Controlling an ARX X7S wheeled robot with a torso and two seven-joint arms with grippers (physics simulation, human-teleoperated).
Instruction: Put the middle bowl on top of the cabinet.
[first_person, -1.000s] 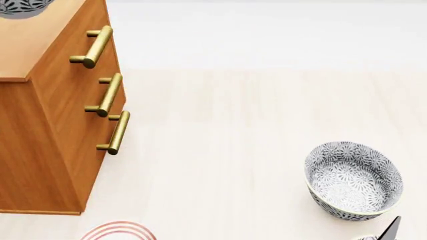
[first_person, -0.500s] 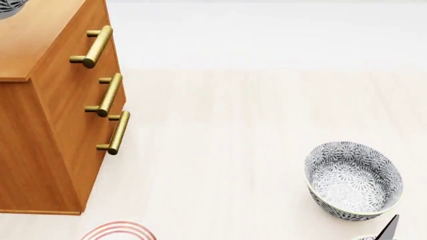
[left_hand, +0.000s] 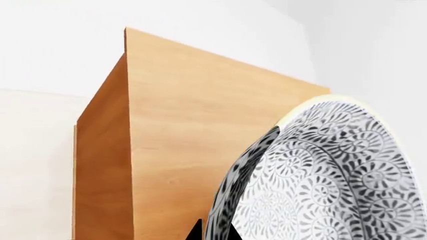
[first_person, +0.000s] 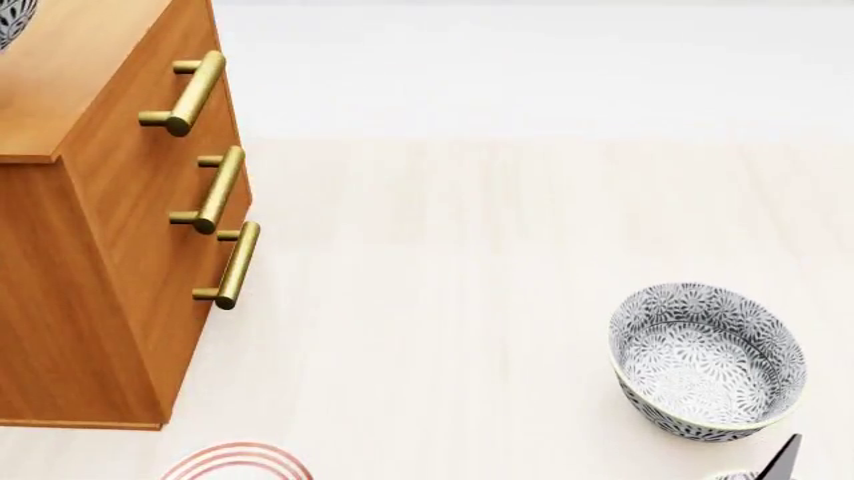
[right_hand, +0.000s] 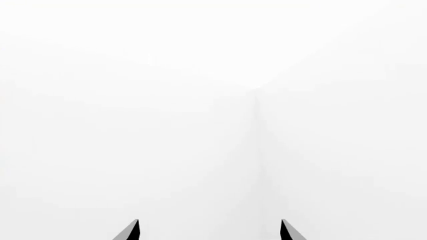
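Note:
The middle bowl (left_hand: 333, 175), grey-and-white floral with a pale rim, fills one side of the left wrist view, seen edge-on. My left gripper (left_hand: 213, 232) is shut on its wall, one dark fingertip on each side. Behind it lies the flat top of the orange-brown cabinet (left_hand: 200, 125). In the head view only a sliver of this bowl (first_person: 11, 20) shows over the cabinet (first_person: 120, 250) top at the upper left corner; whether it touches the wood I cannot tell. My right gripper (right_hand: 210, 231) is open and faces only white.
Another floral bowl (first_person: 707, 360) stands on the pale floor at lower right, just above my right gripper's tip (first_person: 781, 460). A white plate with red rings (first_person: 240, 462) peeks in at the bottom edge. Three brass handles (first_person: 214, 190) stick out of the cabinet front.
In the head view the held bowl has slid left across the cabinet top, almost out of the frame. The floor bowl and the right gripper have stayed put.

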